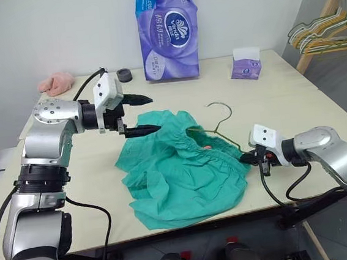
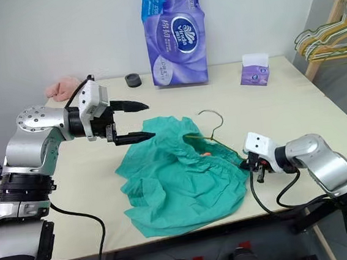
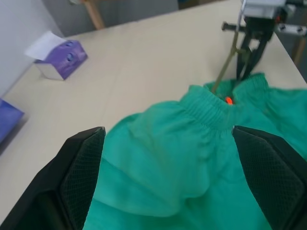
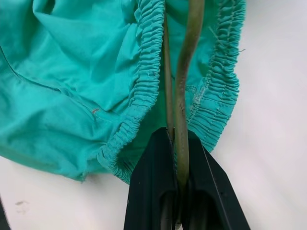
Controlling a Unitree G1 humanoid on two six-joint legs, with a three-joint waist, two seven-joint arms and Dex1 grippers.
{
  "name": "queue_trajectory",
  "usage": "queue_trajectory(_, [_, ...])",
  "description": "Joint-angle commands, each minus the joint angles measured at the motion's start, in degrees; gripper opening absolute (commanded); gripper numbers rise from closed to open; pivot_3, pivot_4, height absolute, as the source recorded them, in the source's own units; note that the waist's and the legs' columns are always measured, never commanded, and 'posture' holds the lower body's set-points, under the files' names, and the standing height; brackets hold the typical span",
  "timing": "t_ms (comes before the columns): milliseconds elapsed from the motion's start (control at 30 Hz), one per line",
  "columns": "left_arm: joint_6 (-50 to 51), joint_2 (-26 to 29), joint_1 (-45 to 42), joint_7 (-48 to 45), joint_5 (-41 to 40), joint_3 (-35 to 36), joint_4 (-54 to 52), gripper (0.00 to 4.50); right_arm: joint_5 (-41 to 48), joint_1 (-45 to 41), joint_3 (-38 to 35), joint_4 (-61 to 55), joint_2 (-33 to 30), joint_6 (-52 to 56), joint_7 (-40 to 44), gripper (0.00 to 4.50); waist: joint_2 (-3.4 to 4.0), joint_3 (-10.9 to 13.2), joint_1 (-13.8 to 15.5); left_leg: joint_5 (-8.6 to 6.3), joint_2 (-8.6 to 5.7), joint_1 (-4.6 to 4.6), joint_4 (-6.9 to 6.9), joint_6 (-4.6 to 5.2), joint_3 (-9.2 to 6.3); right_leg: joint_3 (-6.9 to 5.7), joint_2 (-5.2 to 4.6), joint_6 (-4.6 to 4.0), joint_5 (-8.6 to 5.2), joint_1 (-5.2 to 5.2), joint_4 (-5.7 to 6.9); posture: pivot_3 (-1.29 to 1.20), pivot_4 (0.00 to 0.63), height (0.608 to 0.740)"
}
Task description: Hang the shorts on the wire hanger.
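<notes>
Left eye view gives you the whole table (image 1: 293,94): the teal-green shorts (image 1: 177,166) lie crumpled near its front edge, between your two arms. Your left gripper (image 1: 142,114) hovers above the far left corner of the shorts, pointing toward the right, its two black fingers spread wide and holding nothing; one finger sits just over the cloth edge, though you cannot tell whether it touches. From the left wrist view you look down between those fingers onto the gathered waistband, with the cloth below and ahead of the hand.

Your right gripper (image 1: 250,157) is at the right edge of the shorts, pinched tight on the wire hanger (image 1: 219,125). The right wrist view shows the thin wire (image 4: 184,72) clamped between the fingers and running up through the open waistband, elastic on either side of it. The hook end rises clear of the cloth on the far side, toward the middle of the table.

Behind stand a purple tissue pack (image 1: 167,29), a small tissue box (image 1: 246,64) and a pink cloth (image 1: 56,83)
</notes>
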Motion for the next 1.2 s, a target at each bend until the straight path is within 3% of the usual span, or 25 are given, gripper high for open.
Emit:
queue_trajectory(33, [-7.77,-0.77,-2.95,-4.24,4.32,-3.48,3.62,4.47,-2.75,-2.39,0.39,-2.46,-0.45,-4.07,1.38,0.00,0.00,0.00,-0.03,0.00,0.00,0.00,0.01,0.00,0.01,0.01,0.00,0.00,0.00,0.00,0.01,-0.04,0.008,0.740])
queue_trajectory(333, [-11.44,-6.14,-2.00,-6.38,5.52,-5.09,5.65,4.47,-5.28,-2.13,0.22,-5.94,0.11,-4.63,2.65,0.00,-0.01,-0.01,-0.16,-0.01,0.02,0.00,0.09,0.04,0.01,0.03,0.02,0.01,0.01,0.00,0.12,-0.07,0.011,0.740])
queue_trajectory(767, [-16.39,-7.66,0.79,-8.02,10.61,-8.88,8.62,4.47,-5.46,-3.08,-0.68,-8.30,0.67,-3.51,3.27,0.00,0.00,-0.05,-0.77,-0.11,0.01,0.10,0.19,0.24,0.01,0.03,0.01,0.00,0.00,-0.06,0.60,-0.08,0.014,0.740])
queue_trajectory(867, [-16.28,-9.37,0.65,-5.82,10.61,-7.97,9.80,3.95,-5.15,-3.38,-0.76,-8.58,1.12,-2.96,3.31,0.00,-0.01,-0.07,-0.94,-0.11,0.00,0.10,0.20,0.25,0.01,0.03,0.01,0.00,0.00,-0.06,0.62,-0.08,0.014,0.740])
queue_trajectory(1200, [-15.01,-10.78,1.59,-5.46,10.12,-7.41,8.64,1.01,-5.67,-3.16,-0.99,-9.72,1.62,-2.56,3.76,0.00,-0.02,-0.08,-1.63,-0.11,0.00,0.10,0.21,0.24,0.01,0.04,-0.02,-0.01,0.00,-0.08,0.66,-0.08,0.016,0.740])
